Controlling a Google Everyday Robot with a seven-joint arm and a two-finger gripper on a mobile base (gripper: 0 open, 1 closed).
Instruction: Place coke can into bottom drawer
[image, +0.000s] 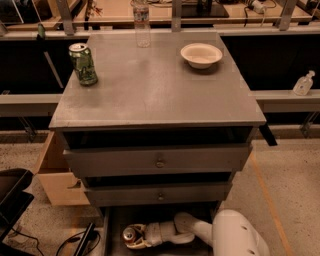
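The coke can (129, 234), red with a silver top, sits low in the open bottom drawer (114, 220) of the grey cabinet, at its left side. My gripper (134, 236) reaches into the drawer from the right and its white fingers (142, 243) wrap around the can. The white arm (235, 235) enters from the bottom right. The drawer's inside is dark and its front is cut off by the picture's lower edge.
On the cabinet top (155, 85) stand a green can (83, 64) at the left, a clear plastic bottle (142, 22) at the back and a white bowl (201, 54) at the right. Two upper drawers (159, 161) are shut. A wooden box (55, 175) stands left of the cabinet.
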